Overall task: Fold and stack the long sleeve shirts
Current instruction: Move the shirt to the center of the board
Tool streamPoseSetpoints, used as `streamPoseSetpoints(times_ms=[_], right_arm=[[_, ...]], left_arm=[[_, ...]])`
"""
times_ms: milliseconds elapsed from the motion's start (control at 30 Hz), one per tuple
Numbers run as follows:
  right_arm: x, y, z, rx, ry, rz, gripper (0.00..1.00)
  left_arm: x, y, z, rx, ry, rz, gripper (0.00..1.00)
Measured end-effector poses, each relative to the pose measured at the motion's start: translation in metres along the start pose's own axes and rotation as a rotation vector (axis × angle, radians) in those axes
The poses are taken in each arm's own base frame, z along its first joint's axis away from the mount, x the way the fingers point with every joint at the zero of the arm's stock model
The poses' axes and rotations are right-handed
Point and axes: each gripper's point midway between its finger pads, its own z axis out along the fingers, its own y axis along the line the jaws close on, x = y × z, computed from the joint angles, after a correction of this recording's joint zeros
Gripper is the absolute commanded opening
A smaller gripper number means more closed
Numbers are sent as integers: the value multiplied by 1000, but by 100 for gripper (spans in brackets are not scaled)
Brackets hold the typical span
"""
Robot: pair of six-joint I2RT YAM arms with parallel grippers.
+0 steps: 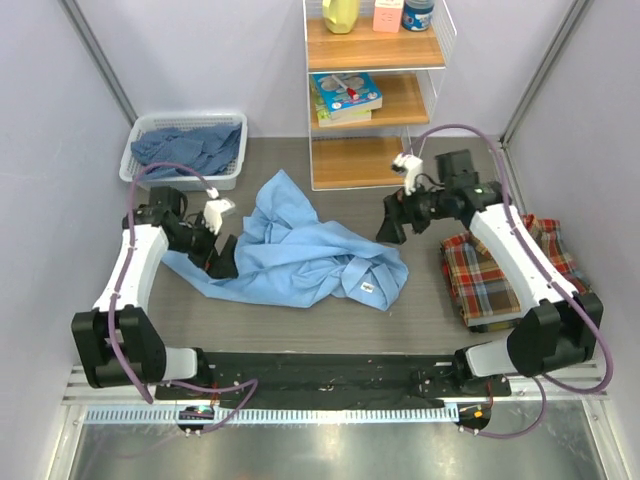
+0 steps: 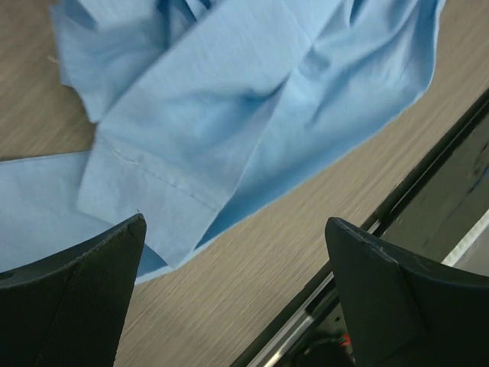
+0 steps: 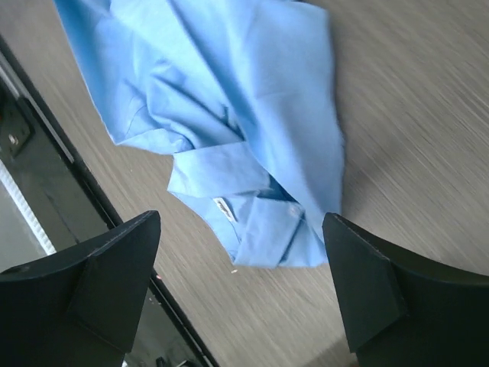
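A plain light blue long sleeve shirt lies crumpled in the middle of the table, its collar and white neck label toward the front right. My left gripper hovers open at the shirt's left edge. In the left wrist view the fingers stand wide apart over bare table, with the blue cloth just beyond them. My right gripper hangs open above the shirt's right side; the collar lies below between its fingers. A folded red-yellow-blue plaid shirt lies at the right.
A white basket at the back left holds darker blue shirts. A wooden shelf unit with books and bottles stands at the back centre. The black base rail runs along the near edge.
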Motion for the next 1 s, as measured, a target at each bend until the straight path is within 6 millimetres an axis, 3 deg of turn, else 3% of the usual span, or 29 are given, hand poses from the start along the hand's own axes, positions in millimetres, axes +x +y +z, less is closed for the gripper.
streamPoseSetpoints(times_ms=[33,133,233,333,433,567,833,1000], right_arm=[[2,9,9,-20,23,-38,79],[13,34,40,-75,107,-138,74],[33,55,68,-120,192,-237,80],[59,74,88,-132,263,-349,85],[76,95,105,-141,305,-489,86],[80,116,126,-151,309,-648,85],[99,142,158,-173,345,-858,81],[112,149,181,-177,369,-950,73]], left_arm=[[10,-1,3,12,25,24,100],[52,-4,17,47,123,101,99],[91,-8,25,88,215,173,98],[111,-7,28,103,265,259,97],[119,0,29,96,282,329,93],[124,16,26,74,277,333,89],[110,87,-2,9,171,169,88],[105,94,-6,-8,134,168,90]])
